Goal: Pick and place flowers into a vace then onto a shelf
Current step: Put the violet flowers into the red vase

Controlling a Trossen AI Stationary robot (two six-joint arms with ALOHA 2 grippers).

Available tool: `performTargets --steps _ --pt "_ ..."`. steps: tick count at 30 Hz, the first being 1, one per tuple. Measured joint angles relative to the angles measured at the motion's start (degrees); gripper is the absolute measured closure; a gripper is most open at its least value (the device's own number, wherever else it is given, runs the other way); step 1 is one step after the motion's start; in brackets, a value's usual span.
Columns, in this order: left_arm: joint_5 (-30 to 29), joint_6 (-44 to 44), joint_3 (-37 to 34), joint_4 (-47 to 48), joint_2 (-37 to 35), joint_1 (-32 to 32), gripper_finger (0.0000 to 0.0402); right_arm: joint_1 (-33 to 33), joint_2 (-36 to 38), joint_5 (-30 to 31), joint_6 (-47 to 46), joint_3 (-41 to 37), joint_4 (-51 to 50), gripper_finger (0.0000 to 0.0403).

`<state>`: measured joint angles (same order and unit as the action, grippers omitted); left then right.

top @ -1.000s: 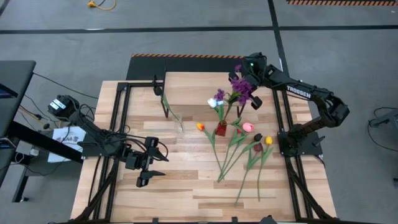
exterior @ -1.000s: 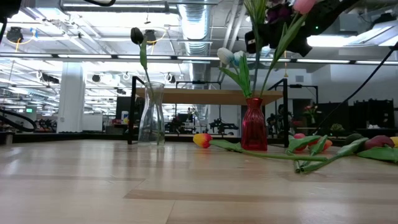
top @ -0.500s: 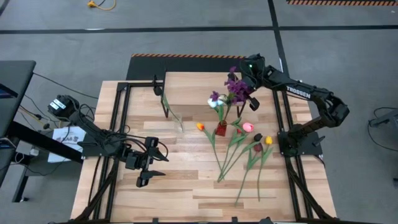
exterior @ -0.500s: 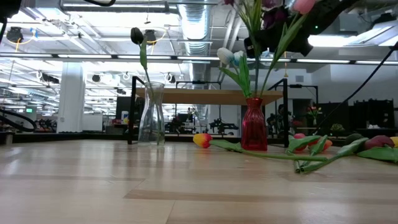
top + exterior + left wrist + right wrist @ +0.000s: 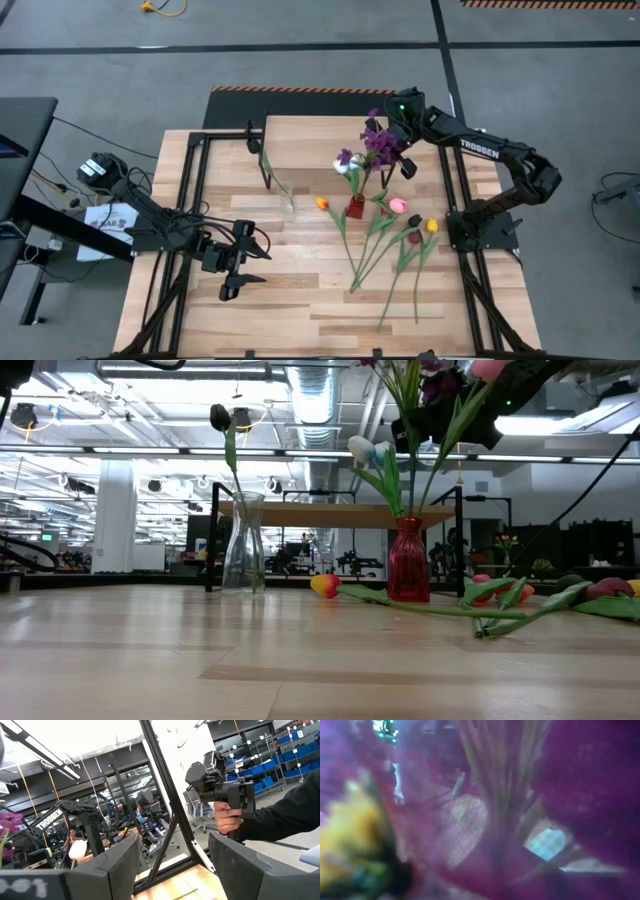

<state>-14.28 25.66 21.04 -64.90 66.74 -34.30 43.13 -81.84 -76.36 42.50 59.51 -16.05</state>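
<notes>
My right gripper (image 5: 398, 128) reaches out over the shelf (image 5: 310, 140), a small light-wood board on black legs at the table's far side. It is shut on a purple sprig (image 5: 378, 143). Below it stands a red vase (image 5: 408, 565) holding a white tulip (image 5: 363, 450) and a pink one (image 5: 408, 168). A clear glass vase (image 5: 243, 555) holds a dark tulip (image 5: 220, 417). Several tulips (image 5: 400, 235) lie on the table near the red vase. My left gripper (image 5: 256, 266) waits open at the table's left. My right gripper holds the purple sprig high on its stem (image 5: 388, 138), just under the blossoms; the blossoms hide the fingers. It comes about level from the table's far right. The sprig stands nearly upright, its stem (image 5: 410, 475) running down to the red vase's mouth.
An orange tulip (image 5: 325, 586) lies by the red vase's foot, its stem stretching rightward. Black frame rails (image 5: 195, 200) run along both table sides. In the left wrist view a person's hand (image 5: 227, 817) holds a black device beyond the table.
My right gripper has turned slightly, and the purple sprig's blossoms have swung toward the table's left, closer over the red vase.
</notes>
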Motion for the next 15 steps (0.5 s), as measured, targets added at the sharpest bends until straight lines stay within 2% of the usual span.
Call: performTargets --steps 15 --pt "0.0 -0.2 0.0 -0.1 0.0 0.0 0.0176 0.0 0.1 -0.1 -5.1 0.0 -0.2 0.0344"
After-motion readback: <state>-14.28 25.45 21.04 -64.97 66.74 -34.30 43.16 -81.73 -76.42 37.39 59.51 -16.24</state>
